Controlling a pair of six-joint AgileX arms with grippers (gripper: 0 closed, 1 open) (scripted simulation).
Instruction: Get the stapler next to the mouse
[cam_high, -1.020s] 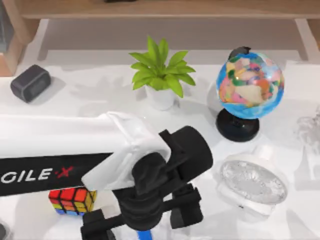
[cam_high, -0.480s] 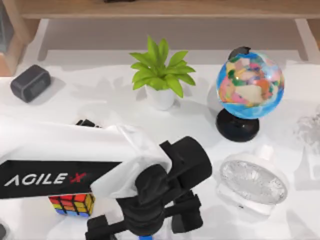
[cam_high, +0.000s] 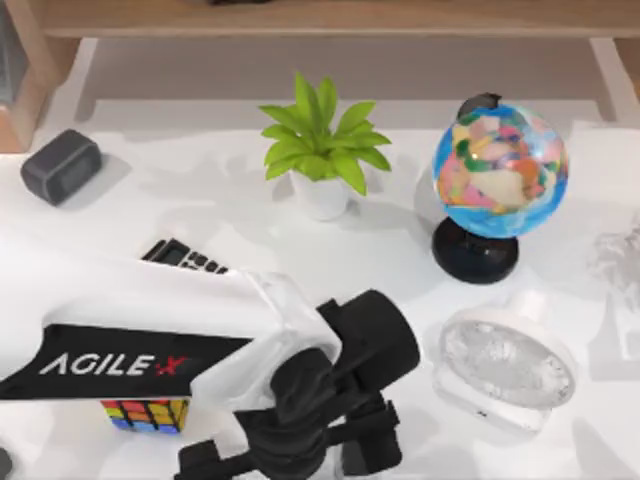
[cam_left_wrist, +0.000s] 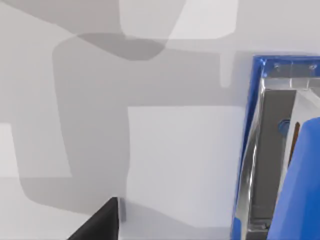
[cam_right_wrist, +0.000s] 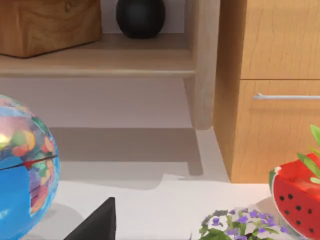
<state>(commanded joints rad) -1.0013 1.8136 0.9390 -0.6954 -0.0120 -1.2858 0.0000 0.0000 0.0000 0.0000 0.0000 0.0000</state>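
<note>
Table notes, left side first: grey clock (cam_high: 60, 165) at the far left, calculator (cam_high: 185, 257) peeking out beside the left arm, Rubik's cube (cam_high: 145, 412) tucked under that arm's sleeve.

Left gripper (cam_high: 285, 462) hangs low at the near edge, centre of the table. In the left wrist view the stapler (cam_left_wrist: 272, 150) sits very close, blue shell with a metal channel showing, lying on the white table (cam_left_wrist: 175, 150). Whether the jaws are wide, narrow or clamped on it cannot be told.

Further right: potted plant (cam_high: 320, 150), globe (cam_high: 500, 180), white fan (cam_high: 505, 365). Right gripper (cam_right_wrist: 95, 226) is idle, its camera facing a wooden cabinet (cam_right_wrist: 270, 90) beyond the globe; jaw state cannot be told.

Step in hand, as I judge it: securing the stapler. To do it well, centre on the narrow body and grip across its width, not its length. Confirm the hold before lifting, since the bar could swivel. Which item is the mouse I cannot tell, so the drop spot needs fixing first.

Change over the last second: the left arm has swung toward the near edge, uncovering the calculator. The blue sliver seen below the gripper is now covered.
</note>
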